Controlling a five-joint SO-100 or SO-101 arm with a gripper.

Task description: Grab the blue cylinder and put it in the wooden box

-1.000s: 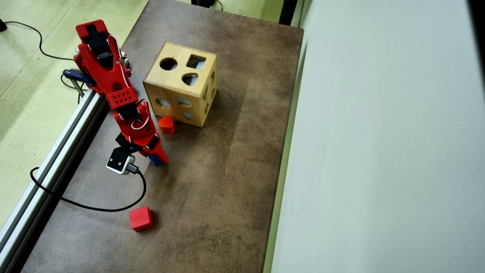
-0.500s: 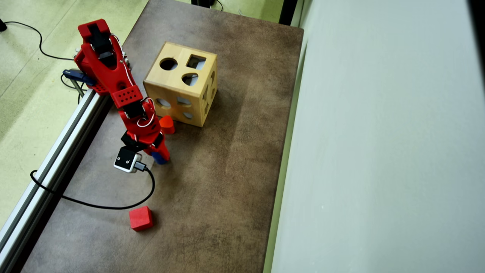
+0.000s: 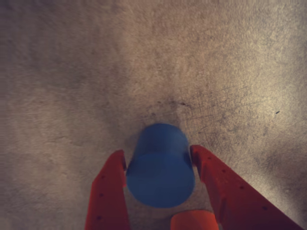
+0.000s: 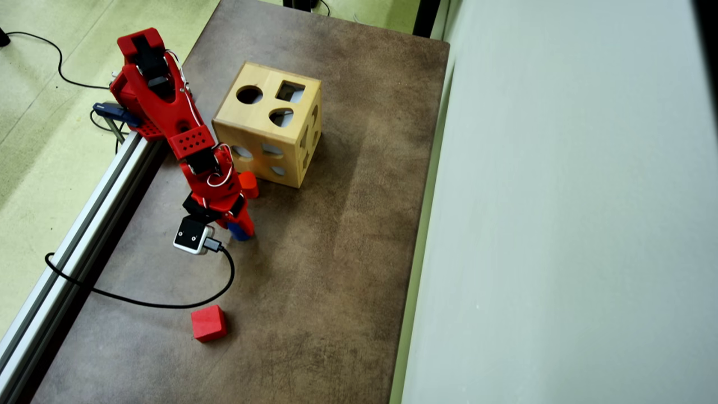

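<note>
Two red fingers (image 3: 109, 191) frame the blue cylinder (image 3: 160, 165) in the wrist view, one pressed to each side of it, so the claw (image 3: 158, 160) is grasping the cylinder between them; behind it spreads the mottled brown bench (image 3: 153, 57), and part of an orange-red rounded block (image 3: 194, 220) peeks in at the bottom edge between the fingers. From the overhead view, the red arm (image 4: 168, 106) reaches from the left side of the bench (image 4: 336, 252) down toward its middle, and the blue cylinder (image 4: 239, 233) shows only as a small blue patch at the claw (image 4: 242, 230) tip, mostly hidden by the arm. The wooden box (image 4: 269, 132) stands just above and to the right, with the orange-red rounded block (image 4: 248, 184) close to its lower left corner. A red cube (image 4: 208, 323) lies well apart, nearer the bottom, by a black cable (image 4: 168, 306).
</note>
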